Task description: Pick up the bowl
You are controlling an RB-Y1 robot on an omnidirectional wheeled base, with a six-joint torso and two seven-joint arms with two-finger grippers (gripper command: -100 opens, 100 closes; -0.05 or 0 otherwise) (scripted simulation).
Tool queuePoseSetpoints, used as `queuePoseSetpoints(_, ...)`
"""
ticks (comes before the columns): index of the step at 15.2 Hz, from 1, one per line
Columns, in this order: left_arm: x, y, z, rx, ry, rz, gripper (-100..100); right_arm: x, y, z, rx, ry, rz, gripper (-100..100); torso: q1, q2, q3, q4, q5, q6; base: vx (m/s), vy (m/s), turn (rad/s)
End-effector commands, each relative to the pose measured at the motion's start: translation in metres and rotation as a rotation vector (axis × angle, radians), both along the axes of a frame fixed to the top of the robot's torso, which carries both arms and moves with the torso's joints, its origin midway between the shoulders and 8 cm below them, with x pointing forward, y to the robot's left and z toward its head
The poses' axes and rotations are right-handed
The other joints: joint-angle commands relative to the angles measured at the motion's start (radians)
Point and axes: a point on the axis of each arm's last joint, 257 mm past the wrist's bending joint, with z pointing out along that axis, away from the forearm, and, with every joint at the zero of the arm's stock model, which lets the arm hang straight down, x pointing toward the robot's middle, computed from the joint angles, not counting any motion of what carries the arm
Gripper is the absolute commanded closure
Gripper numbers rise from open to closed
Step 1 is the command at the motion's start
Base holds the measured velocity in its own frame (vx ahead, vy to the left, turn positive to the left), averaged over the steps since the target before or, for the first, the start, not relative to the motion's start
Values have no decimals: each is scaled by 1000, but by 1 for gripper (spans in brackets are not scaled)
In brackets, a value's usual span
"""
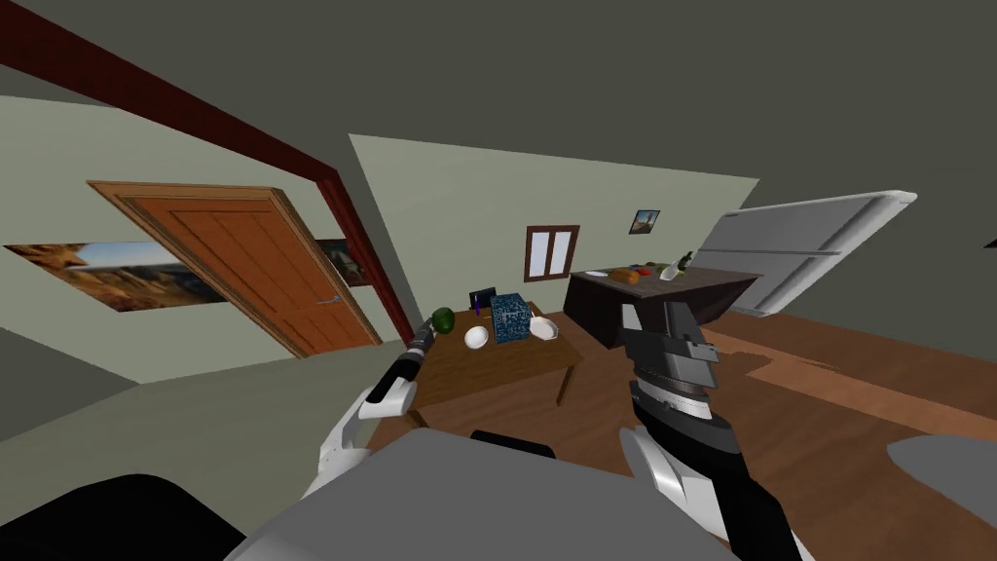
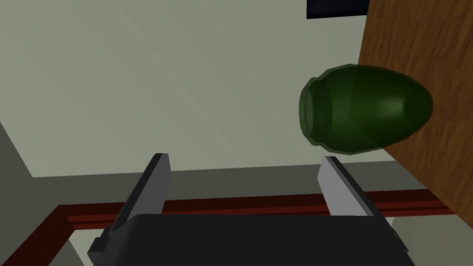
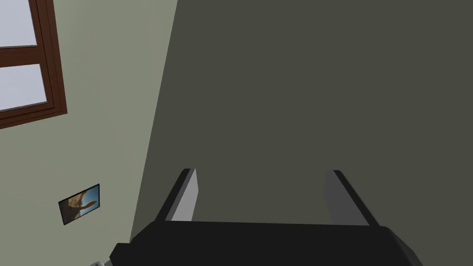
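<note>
The green bowl (image 2: 365, 108) stands at the ten o'clock corner of the wooden table (image 1: 506, 375), which lies at my twelve o'clock. It is deep and egg-shaped, of translucent, glassy green with a soft highlight on its flank, and it narrows to a short neck with a turned-out lip (more jar than dish in outline). Its base sits on the brown, grained top right by the table's edge.

The left gripper (image 2: 244, 159) reaches forward along the table's nine o'clock edge, its two flat grey blades spread wide with nothing between them. The bowl is just beyond and to the outside of the blade nearer the table, close but not touching. A pale wall shows between the blades.

Further along the table top, toward three to four o'clock from the bowl, lie a smooth white egg-shaped piece (image 1: 476, 337), a blue box (image 1: 509, 318) with a fine printed pattern, and a white rounded dish (image 1: 542, 329), the three in a loose row.

The right gripper (image 3: 262, 172) is held up at my one o'clock, away from the table, its blades also spread and empty.

A panelled orange-brown door (image 1: 253, 273) is at ten o'clock and a dark counter (image 1: 662, 297) at one o'clock beyond the table.
</note>
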Motion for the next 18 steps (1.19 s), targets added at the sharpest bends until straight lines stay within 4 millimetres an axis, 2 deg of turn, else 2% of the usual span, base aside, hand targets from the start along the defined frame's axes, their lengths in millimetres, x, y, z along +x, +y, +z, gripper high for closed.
queuePoseSetpoints(1,0,6,-9,-9,38,16,-100,0,0,0,0,0,0,0,0,0,0,0,0,0,-16,20,-116)
queuePoseSetpoints(2,0,24,-18,-15,66,48,-100,0,0,0,0,0,0,0,0,0,0,0,0,-1,-20,14,-219)
queuePoseSetpoints(4,-2,25,-27,-24,100,55,-100,0,0,0,0,0,0,0,0,0,0,0,0,0,-21,15,-226)
queuePoseSetpoints(5,-3,43,-36,-33,129,89,-100,0,0,0,0,0,0,0,0,0,0,0,0,-1,-22,16,-260)
queuePoseSetpoints(8,-5,44,-45,-42,161,96,-100,0,0,0,0,0,0,0,0,0,0,0,0,-1,-15,17,-137)
queuePoseSetpoints(9,-9,62,-57,-58,201,133,-100,0,0,0,0,0,0,0,0,0,0,0,0,-1,-12,4,-255)
queuePoseSetpoints(11,-10,62,-62,-64,221,137,-100,0,0,0,0,0,0,0,-1,0,0,0,0,0,-16,12,-214)
queuePoseSetpoints(12,-15,79,-73,-82,256,174,-100,0,0,0,0,0,0,0,0,0,0,0,0,-1,-18,14,-278)
queuePoseSetpoints(14,-17,80,-80,-89,281,179,-100,0,0,0,0,0,0,0,0,0,0,0,0,0,-19,17,-223)
queuePoseSetpoints(15,-23,96,-90,-111,314,217,-100,0,0,0,0,0,0,0,0,0,0,0,0,-1,-19,10,-284)
queuePoseSetpoints(17,-26,96,-97,-119,339,222,-100,0,0,0,0,0,0,0,0,0,0,0,0,0,-21,18,-205)
queuePoseSetpoints(18,-32,111,-108,-143,373,259,-100,0,0,0,0,0,0,0,0,0,0,0,0,-1,-22,9,-299)
